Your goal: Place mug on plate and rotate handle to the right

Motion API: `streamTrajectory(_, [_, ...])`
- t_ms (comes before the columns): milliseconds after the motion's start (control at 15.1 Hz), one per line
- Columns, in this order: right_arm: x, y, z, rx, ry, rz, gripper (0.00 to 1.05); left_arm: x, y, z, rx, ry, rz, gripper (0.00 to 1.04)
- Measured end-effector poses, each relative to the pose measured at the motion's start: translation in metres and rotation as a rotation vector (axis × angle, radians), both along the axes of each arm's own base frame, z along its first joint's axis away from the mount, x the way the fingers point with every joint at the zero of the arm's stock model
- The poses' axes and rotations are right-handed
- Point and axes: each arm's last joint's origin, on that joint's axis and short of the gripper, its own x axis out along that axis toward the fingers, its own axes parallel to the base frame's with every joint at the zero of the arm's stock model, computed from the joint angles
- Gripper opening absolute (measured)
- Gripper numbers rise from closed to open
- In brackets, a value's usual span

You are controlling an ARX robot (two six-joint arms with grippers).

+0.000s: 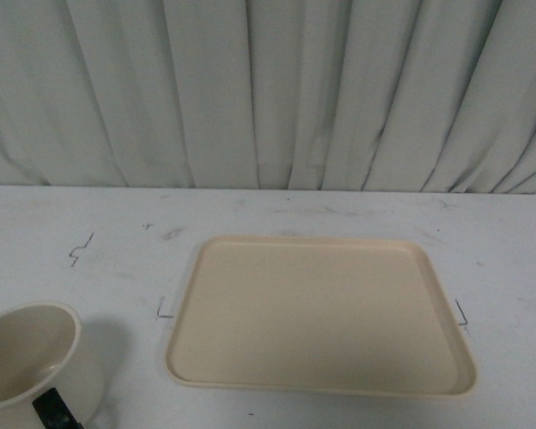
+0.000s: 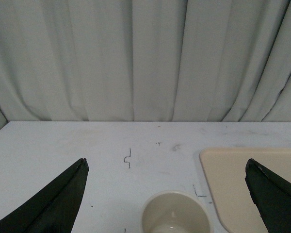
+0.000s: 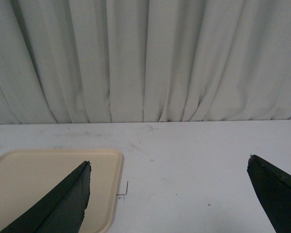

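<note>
Mug (image 1: 31,366) on scuffed table (image 1: 98,234), curtain (image 1: 268,89) behind

One mug (image 1: 31,362) sits by the table's (image 1: 339,210) near left corner, and it has one black handle (image 1: 54,409). One plate (image 1: 317,308) lies nearer the middle. There are two hands, a left hand (image 2: 166,161) and a right hand (image 3: 169,162), and one curtain (image 1: 250,89) behind the far edge.

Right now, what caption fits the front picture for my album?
A cream mug sits on the white table, left of the tan plate.
</note>
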Motion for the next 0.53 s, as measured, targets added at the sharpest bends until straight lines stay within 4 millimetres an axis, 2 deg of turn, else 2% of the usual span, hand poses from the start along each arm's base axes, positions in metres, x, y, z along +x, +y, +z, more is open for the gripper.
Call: streamTrajectory(531, [0.0000, 0.0000, 0.0000, 0.000, 0.000, 0.000, 0.98, 0.0000, 0.0000, 0.0000, 0.000, 0.000, 0.000, 0.98])
